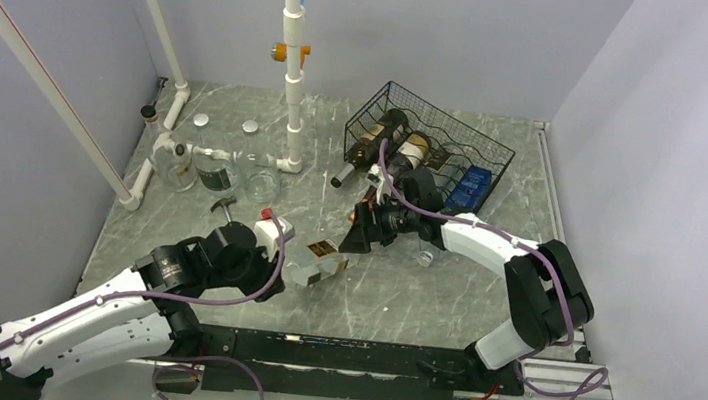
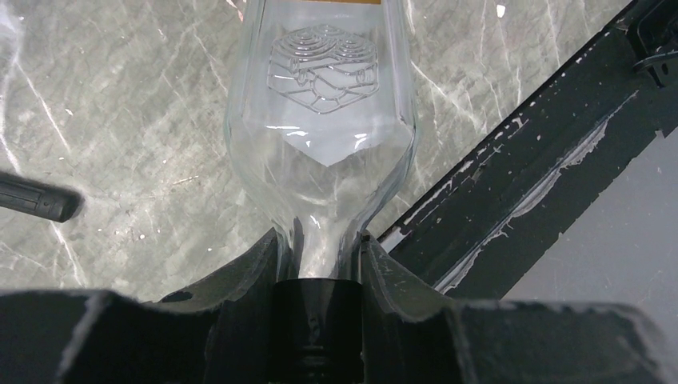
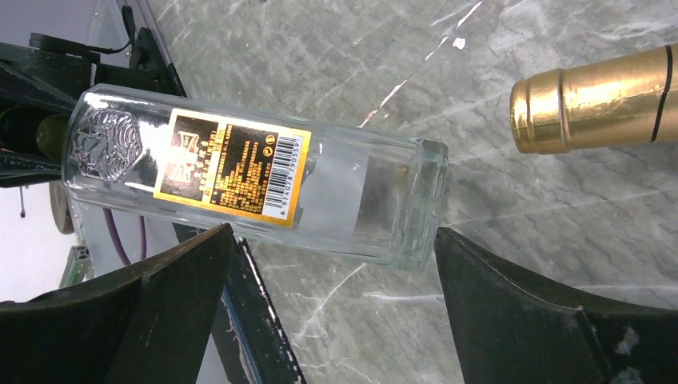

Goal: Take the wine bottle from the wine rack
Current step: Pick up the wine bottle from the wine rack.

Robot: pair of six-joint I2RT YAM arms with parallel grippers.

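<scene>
Clear bottle (image 3: 240, 172) pinched by left end effector (image 2: 321, 244), right end effector (image 3: 332, 236) spread nearby, gold-capped bottle (image 3: 592, 100) beside, wine rack (image 1: 482, 144) behind

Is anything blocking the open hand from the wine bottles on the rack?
Nothing visible blocks it. The right hand is open beside the wine rack, near a gold-capped wine bottle. The clear bottle in the left hand lies away from the rack.

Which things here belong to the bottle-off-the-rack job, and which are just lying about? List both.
Job: rack; dark bottles in it; clear bottle, held at the neck by the left fingers.
Lying about: pipe frame; jars; lids; blue box in the rack.
</scene>
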